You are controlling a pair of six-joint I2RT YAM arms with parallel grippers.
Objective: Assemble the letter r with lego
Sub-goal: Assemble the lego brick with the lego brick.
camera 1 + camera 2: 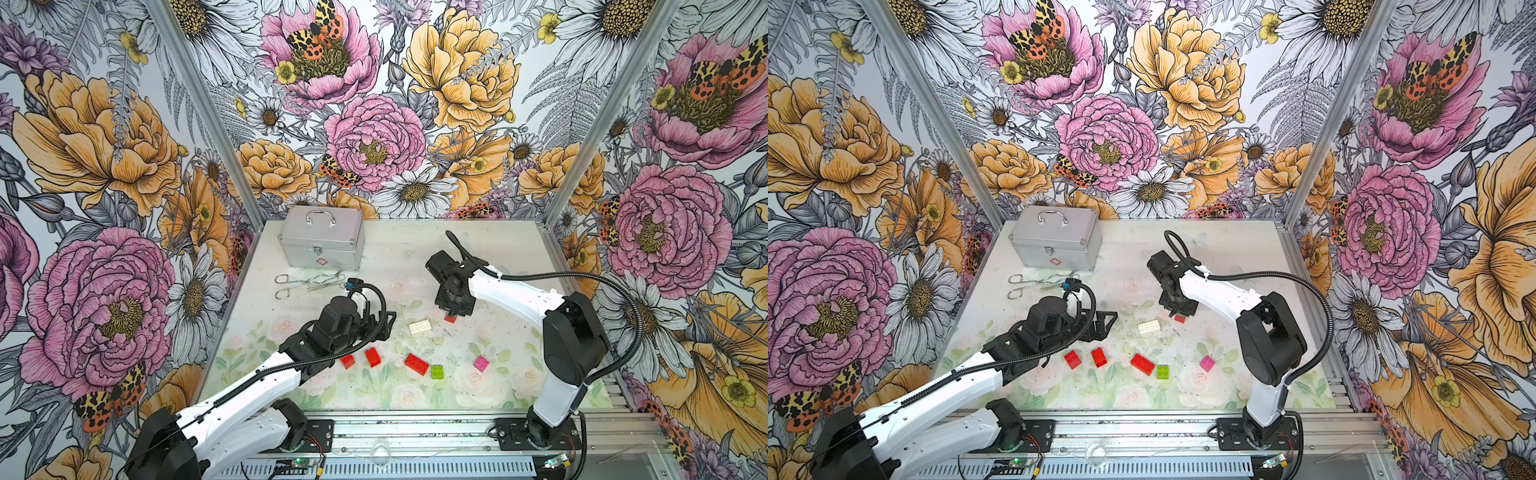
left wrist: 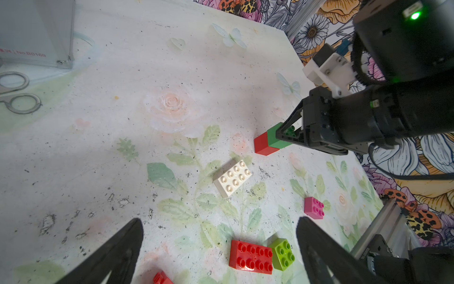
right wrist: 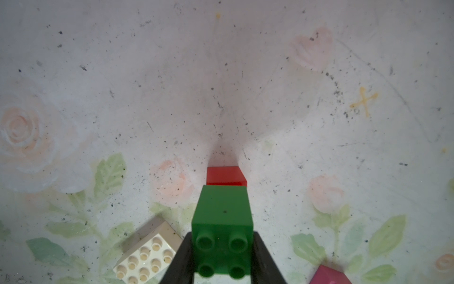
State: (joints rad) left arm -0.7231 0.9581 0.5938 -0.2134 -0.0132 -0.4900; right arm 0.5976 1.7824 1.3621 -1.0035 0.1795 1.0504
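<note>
Dark green brick (image 3: 222, 221): was clamped by the right gripper (image 3: 222, 246), stacked on a small red brick (image 3: 226, 175).
White brick (image 1: 419, 327): was laid flat near the stack, at its 8 o'clock.
Lime brick (image 1: 436, 371), pink brick (image 1: 481, 363): were scattered toward 6 o'clock.
Left gripper (image 2: 218, 221): was held wide open and empty, at 9 o'clock.
</note>
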